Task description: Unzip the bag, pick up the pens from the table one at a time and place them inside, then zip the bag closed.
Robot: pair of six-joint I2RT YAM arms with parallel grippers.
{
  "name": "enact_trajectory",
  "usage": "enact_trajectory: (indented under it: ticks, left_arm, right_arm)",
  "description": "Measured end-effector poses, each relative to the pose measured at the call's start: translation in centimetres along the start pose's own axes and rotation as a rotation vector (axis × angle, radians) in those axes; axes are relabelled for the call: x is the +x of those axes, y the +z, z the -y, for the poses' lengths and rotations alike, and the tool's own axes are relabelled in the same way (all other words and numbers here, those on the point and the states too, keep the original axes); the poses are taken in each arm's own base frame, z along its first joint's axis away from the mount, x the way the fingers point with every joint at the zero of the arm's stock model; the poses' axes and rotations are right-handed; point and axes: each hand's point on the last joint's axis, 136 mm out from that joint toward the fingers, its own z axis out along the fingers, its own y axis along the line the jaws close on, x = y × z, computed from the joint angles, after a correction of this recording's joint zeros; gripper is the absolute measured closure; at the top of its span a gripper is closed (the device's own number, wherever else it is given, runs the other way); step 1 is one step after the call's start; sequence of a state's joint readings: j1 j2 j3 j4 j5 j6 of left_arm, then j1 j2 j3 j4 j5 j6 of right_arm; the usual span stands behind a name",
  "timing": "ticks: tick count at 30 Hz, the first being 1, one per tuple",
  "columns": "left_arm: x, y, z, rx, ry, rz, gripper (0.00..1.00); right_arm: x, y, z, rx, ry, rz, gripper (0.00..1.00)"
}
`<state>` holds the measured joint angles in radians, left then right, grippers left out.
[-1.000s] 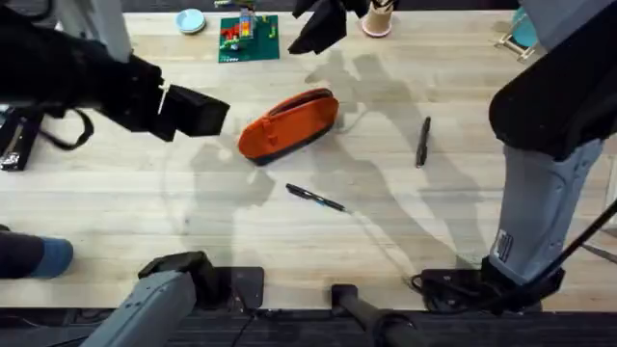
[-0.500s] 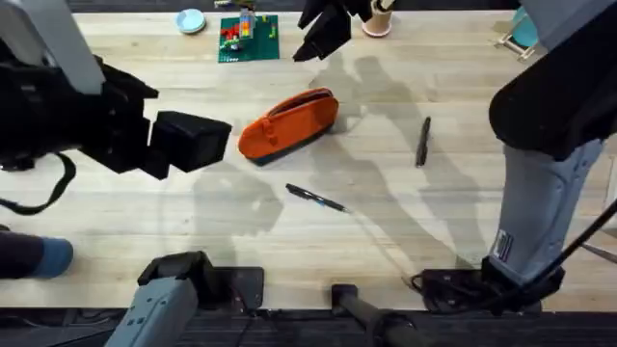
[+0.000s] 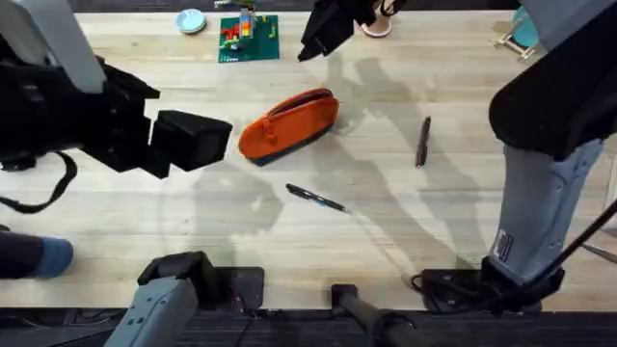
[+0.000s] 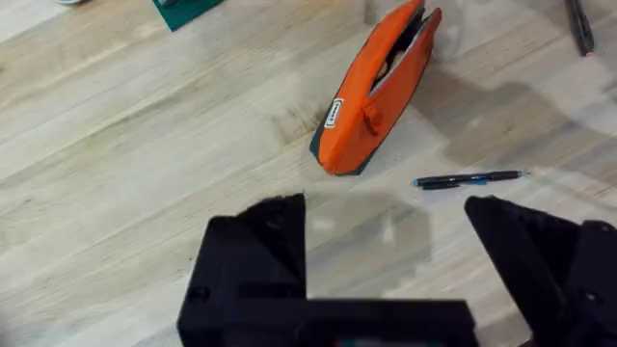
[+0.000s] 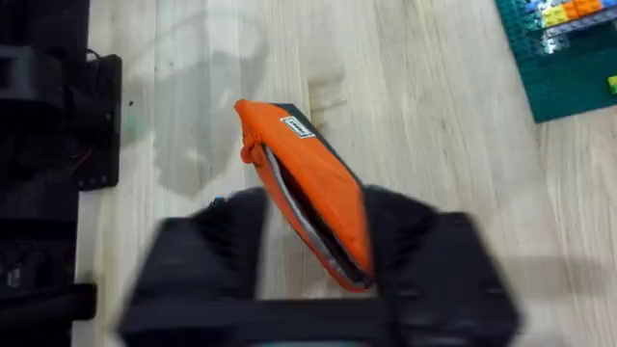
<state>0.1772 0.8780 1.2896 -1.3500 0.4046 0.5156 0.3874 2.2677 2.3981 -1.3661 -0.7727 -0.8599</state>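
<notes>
The orange bag (image 3: 287, 123) lies slanted on the table (image 3: 463, 222), its zipper mouth slightly parted in the left wrist view (image 4: 376, 92). One dark pen (image 3: 316, 198) lies just in front of it, also seen by the left wrist (image 4: 469, 178). A second pen (image 3: 422, 142) lies to the bag's right. My left gripper (image 3: 214, 137) hovers open to the left of the bag, its black fingers (image 4: 255, 260) wide apart with nothing between them. My right gripper (image 3: 323, 29) hangs open beyond the bag, high over the table's far side, and its wrist looks down on the bag (image 5: 308, 183).
A green baseplate with small bricks (image 3: 249, 37), a blue dish (image 3: 191, 19) and a pink cup (image 3: 376, 23) stand along the far edge. A teal object (image 3: 525, 29) sits at the far right corner. Bare wood lies in front of the pens.
My left arm has swung higher and a little right, toward the bag's left end, and then held still. The right gripper has drifted slightly toward the near side. Bag and pens have not moved.
</notes>
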Motion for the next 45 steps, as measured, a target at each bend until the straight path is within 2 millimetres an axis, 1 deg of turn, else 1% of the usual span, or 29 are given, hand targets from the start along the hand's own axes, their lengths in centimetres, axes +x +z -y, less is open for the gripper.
enact_trajectory:
  ticks: [1,2,3,4,5,12,16,18,22,29,33,40,45]
  left_arm:
    - [0.0,0.0,0.0,0.0,0.0,0.0,0.005]
    - [0.0,0.0,0.0,0.0,0.0,0.0,0.006]
    - [0.0,0.0,0.0,0.0,0.0,0.0,0.006]
    - [0.0,0.0,0.0,0.0,0.0,0.0,0.006]
    - [0.0,0.0,0.0,0.0,0.0,0.0,0.006]
    - [0.0,0.0,0.0,0.0,0.0,0.0,0.006]
    - [0.0,0.0,0.0,0.0,0.0,0.0,0.006]
    - [0.0,0.0,0.0,0.0,0.0,0.0,0.006]
    - [0.0,0.0,0.0,0.0,0.0,0.0,0.006]
    - [0.0,0.0,0.0,0.0,0.0,0.0,0.006]
    - [0.0,0.0,0.0,0.0,0.0,0.0,0.006]
    - [0.0,0.0,0.0,0.0,0.0,0.0,0.007]
    - [0.0,0.0,0.0,0.0,0.0,0.0,0.006]
  right_arm:
    - [0.0,0.0,0.0,0.0,0.0,0.0,0.631]
    - [0.0,0.0,0.0,0.0,0.0,0.0,0.785]
    - [0.0,0.0,0.0,0.0,0.002,0.0,0.909]
    - [0.0,0.0,0.0,0.0,0.004,-0.001,0.955]
    - [0.0,0.0,0.0,0.0,0.004,-0.001,0.966]
    - [0.2,0.0,-0.2,-0.009,0.011,-0.008,0.971]
    - [0.5,0.0,-0.6,-0.021,-0.032,-0.017,0.971]
    - [0.6,-0.1,-0.8,-0.029,-0.075,-0.022,0.971]
    - [0.8,-0.2,-1.0,-0.035,-0.213,-0.031,0.971]
    - [1.6,-0.2,-0.4,-0.017,-0.521,-0.078,0.971]
    - [1.7,-0.2,-0.3,-0.017,-0.656,-0.09,0.971]
    - [1.9,-0.1,-0.2,-0.02,-0.747,-0.103,0.971]
    - [2.1,0.9,-0.5,-0.02,-0.765,-0.176,0.971]
